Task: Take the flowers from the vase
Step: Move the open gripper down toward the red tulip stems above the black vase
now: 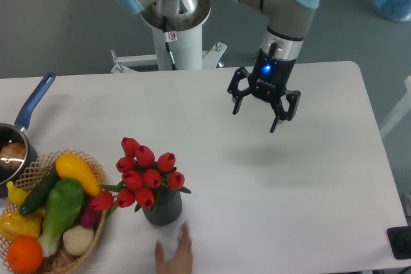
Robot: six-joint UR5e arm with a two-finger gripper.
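Note:
The flowers, a bunch of red tulip buds with green leaves, stand in the small dark grey ribbed vase near the table's front left. My gripper hangs open above the table's middle right, well up and to the right of the bunch, with nothing between its fingers. A person's hand lies just below the vase, apart from it.
A wicker basket of colourful fruit and vegetables sits at the front left, right beside the tulips. A blue-handled saucepan lies at the left edge. The robot's white base stands behind the table.

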